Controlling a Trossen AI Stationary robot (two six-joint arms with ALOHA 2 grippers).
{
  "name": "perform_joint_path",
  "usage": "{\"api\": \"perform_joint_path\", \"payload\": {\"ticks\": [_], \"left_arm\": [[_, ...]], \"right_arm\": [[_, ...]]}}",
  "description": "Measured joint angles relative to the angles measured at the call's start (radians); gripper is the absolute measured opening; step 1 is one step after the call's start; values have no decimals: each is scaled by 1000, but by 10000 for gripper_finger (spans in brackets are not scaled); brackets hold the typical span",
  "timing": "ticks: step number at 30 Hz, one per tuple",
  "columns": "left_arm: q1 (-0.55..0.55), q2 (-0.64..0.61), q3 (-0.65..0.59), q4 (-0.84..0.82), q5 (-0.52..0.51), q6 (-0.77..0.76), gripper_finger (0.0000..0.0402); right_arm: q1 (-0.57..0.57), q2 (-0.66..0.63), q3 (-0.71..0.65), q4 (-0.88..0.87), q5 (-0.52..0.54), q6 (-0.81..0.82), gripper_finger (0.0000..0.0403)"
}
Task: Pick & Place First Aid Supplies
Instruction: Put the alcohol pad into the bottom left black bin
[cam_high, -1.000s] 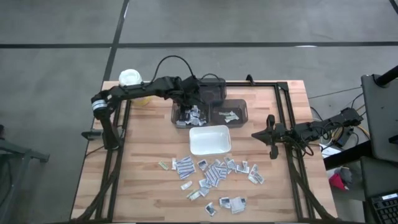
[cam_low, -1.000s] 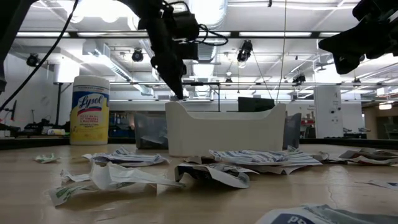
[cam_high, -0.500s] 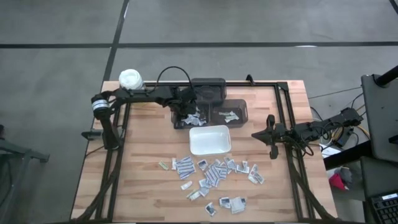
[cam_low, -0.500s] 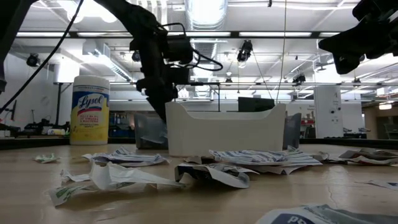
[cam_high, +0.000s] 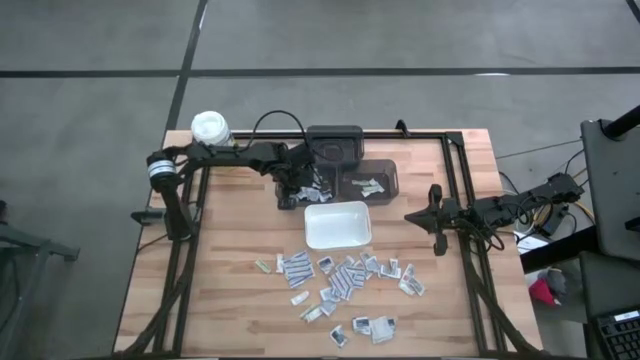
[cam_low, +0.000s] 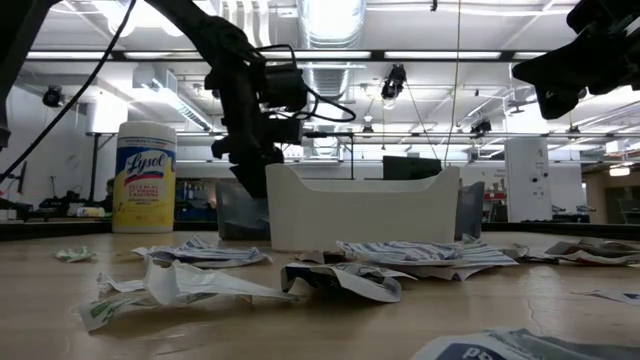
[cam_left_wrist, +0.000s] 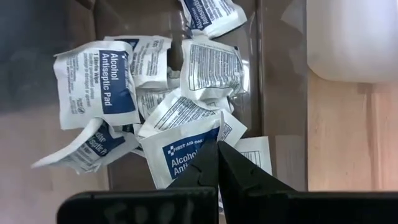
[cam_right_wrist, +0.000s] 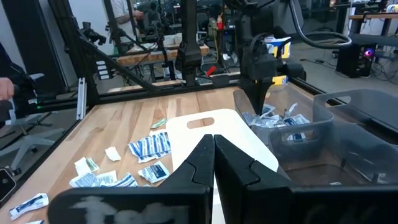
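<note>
**Left hand down in the bin of packets**

The left hand is seen low inside a clear bin, with its fingers pressed together. Nothing is held between them. A pile of packets lies right under and in front of the tips. More packets are spread over the wooden surface, near a white tray. The right hand is kept at the surface's right edge, fingers together, well apart from them.

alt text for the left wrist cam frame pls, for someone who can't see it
The left gripper, fingers shut together with nothing between them, hovers over a pile of white alcohol pad packets with blue labels lying in a clear grey bin. Beside the bin, part of the white tray sits on the wooden table.
</note>
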Motion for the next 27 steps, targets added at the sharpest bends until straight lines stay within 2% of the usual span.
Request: {"api": "perform_joint_path", "payload": {"ticks": [10, 13, 19, 23, 27], "left_arm": [[0, 0, 0, 7, -2, -50, 9], [0, 0, 0, 8, -5, -77, 36], [0, -1, 18, -8, -27, -137, 116], [0, -1, 82, -83, -47, -144, 162], [0, -1, 187, -221, -56, -161, 185]], "right_arm": [[0, 0, 0, 0, 0, 0, 8], [0, 0, 0, 0, 0, 0, 8], [0, 0, 0, 0, 0, 0, 8], [0, 0, 0, 0, 0, -1, 8], [0, 0, 0, 0, 0, -3, 8]]}}
